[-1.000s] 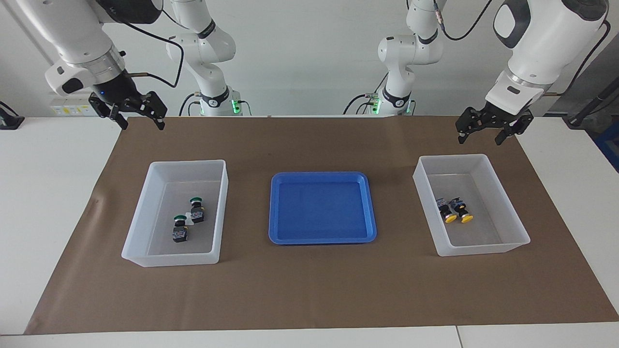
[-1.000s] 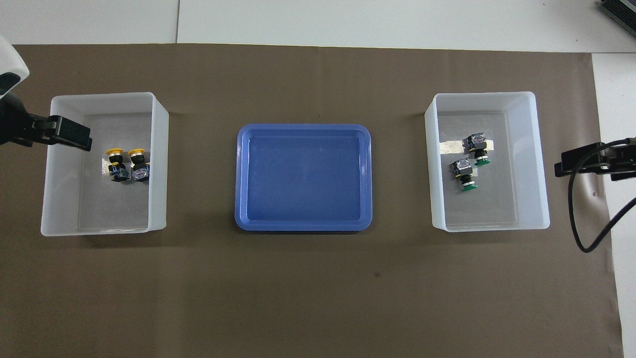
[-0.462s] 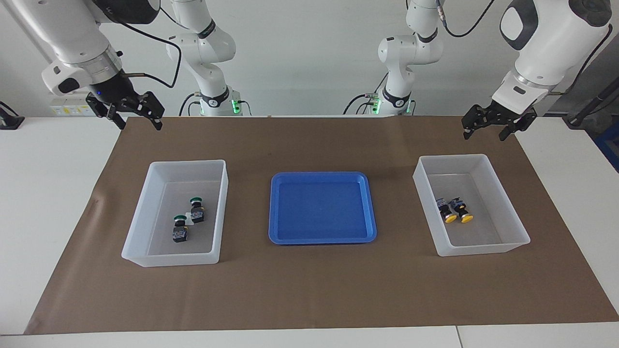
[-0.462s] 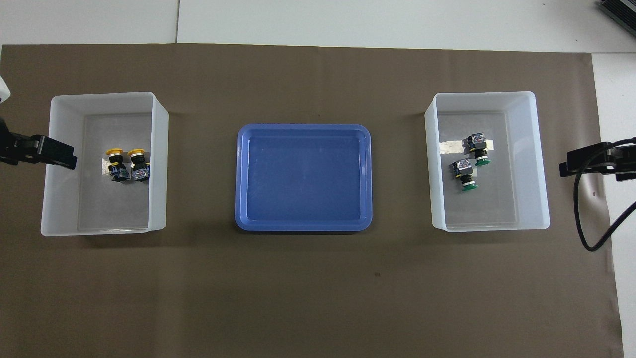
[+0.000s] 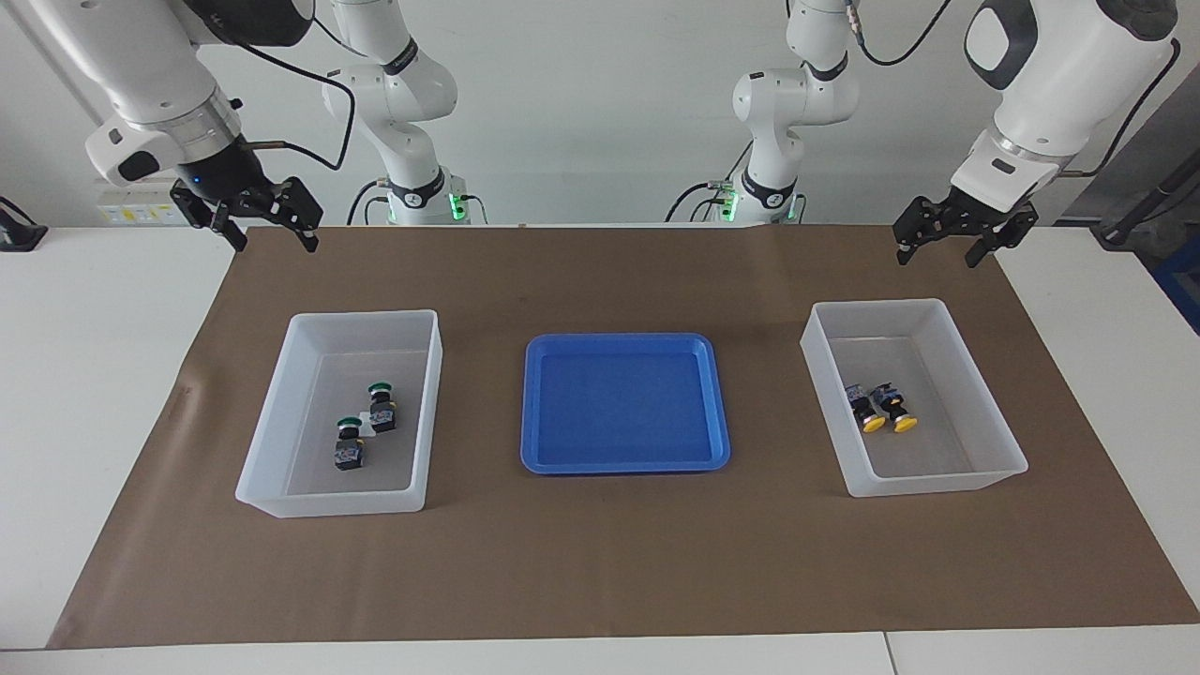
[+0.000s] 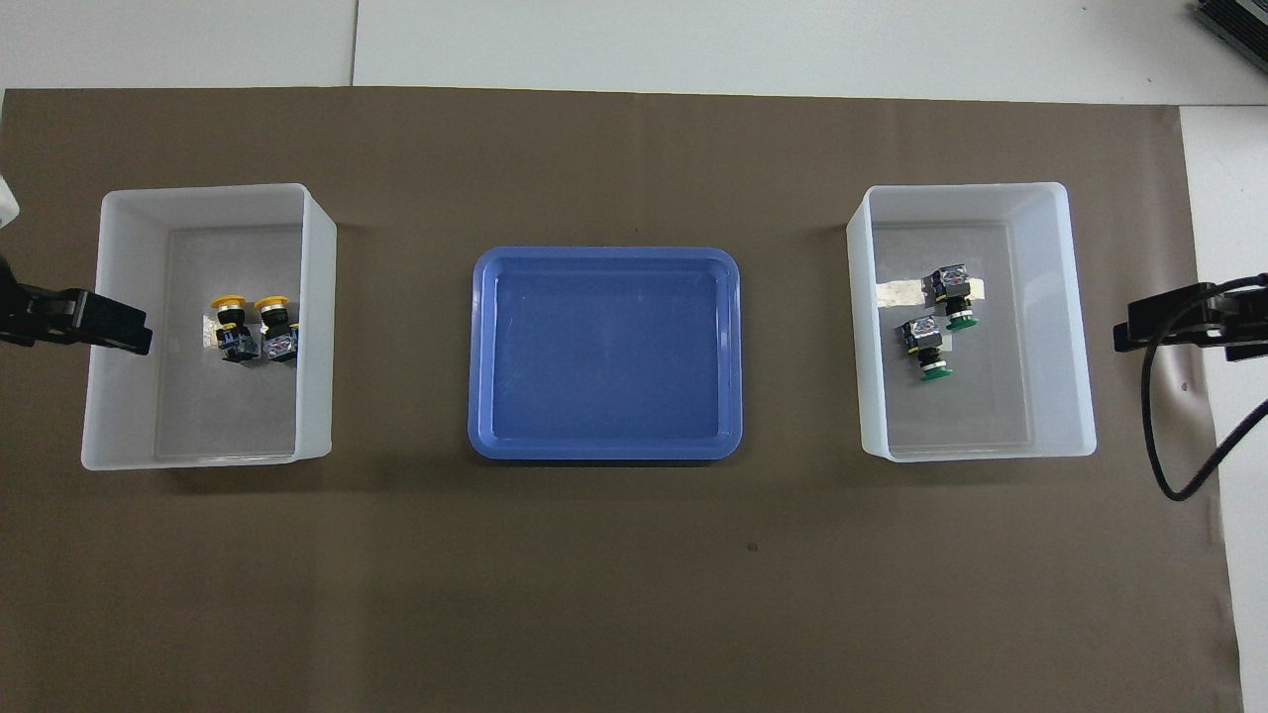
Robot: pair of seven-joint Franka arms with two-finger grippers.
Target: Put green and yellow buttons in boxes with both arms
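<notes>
Facing view: both tools, left tool (image 5: 964, 242) and right tool (image 5: 255, 217), hang spread open and empty above the mat (image 5: 600, 562).

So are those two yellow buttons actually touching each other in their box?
Cannot tell. The two yellow buttons lie side by side in their box; neither view shows a clear gap or contact between them.

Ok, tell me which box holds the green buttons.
The box at the right arm's end holds both green buttons; the other box holds the yellow buttons.
</notes>
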